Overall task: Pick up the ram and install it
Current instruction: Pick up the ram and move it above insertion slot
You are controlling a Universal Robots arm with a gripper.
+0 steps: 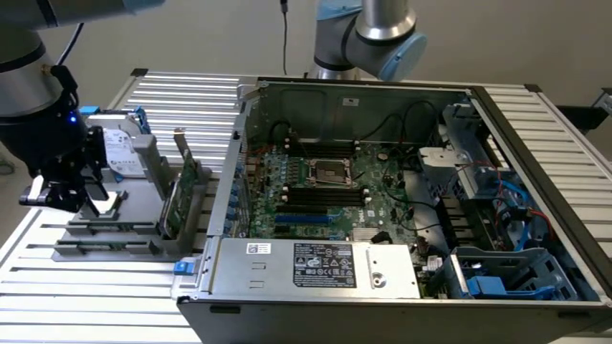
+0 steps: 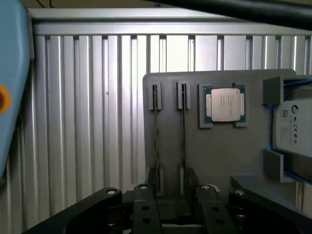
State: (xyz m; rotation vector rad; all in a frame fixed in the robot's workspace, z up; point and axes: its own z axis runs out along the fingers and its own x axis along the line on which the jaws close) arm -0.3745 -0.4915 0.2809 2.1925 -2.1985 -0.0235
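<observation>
Two thin ram sticks stand edge-on in the slots of a grey holder (image 2: pixel 219 156); one ram (image 2: pixel 184 131) runs toward the gap between my fingers, the other ram (image 2: pixel 156 131) lies beside it. My gripper (image 2: pixel 176 212) is open above the holder's near end, one black finger (image 2: pixel 146 209) on each side of the ram's line, not touching it. In the exterior view my gripper (image 1: pixel 65 192) hangs over the holder (image 1: pixel 125 233) at that view's left, beside the open computer case. The motherboard (image 1: pixel 335 186) with its black memory slots (image 1: pixel 325 195) lies inside the case.
A silver processor chip (image 2: pixel 224 104) sits in the holder's pocket and a hard drive (image 2: pixel 292 126) lies clamped beside it. A taller green expansion card (image 1: pixel 183 190) stands upright in the holder, at its end nearest the case (image 1: pixel 316 269). A second arm's joint (image 1: pixel 383 36) hangs behind the case. Slatted metal table (image 1: pixel 105 301).
</observation>
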